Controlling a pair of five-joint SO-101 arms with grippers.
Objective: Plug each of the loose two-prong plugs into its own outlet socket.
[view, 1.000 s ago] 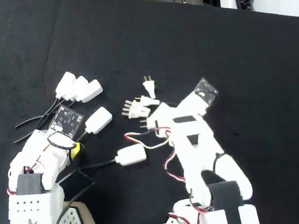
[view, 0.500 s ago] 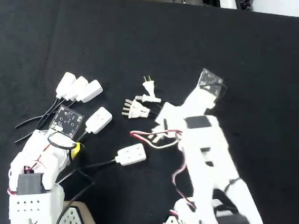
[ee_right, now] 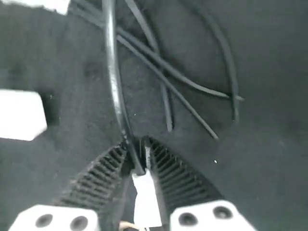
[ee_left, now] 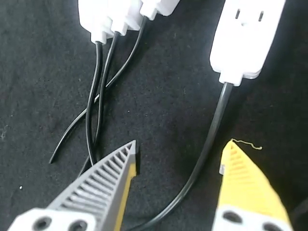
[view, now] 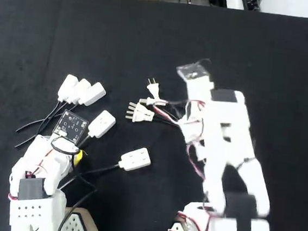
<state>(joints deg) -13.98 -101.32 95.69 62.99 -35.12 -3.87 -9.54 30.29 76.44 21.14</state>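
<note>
Plug pinched, socket next
The white plug [ee_right: 144, 197] sits mid-frame in the high view, pinched by your right gripper [ee_right: 139, 147], I reckon. Next you need to carry it to the socket [view: 135, 159] lower centre and line up the prongs. Another loose plug [view: 138, 112] lies just beside; your left gripper [ee_left: 183, 144] hangs spread over a black cord [ee_left: 211, 130].

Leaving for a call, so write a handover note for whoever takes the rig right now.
Left hand: open, empty, over the cable of the lone socket.
Right hand: shut on a white piece, probably a plug.
Three sockets sit clustered; another socket lies apart on the black cloth.
Loose plugs lie grouped.
Done: no plug seen in any socket.
Left: every plug.
</note>
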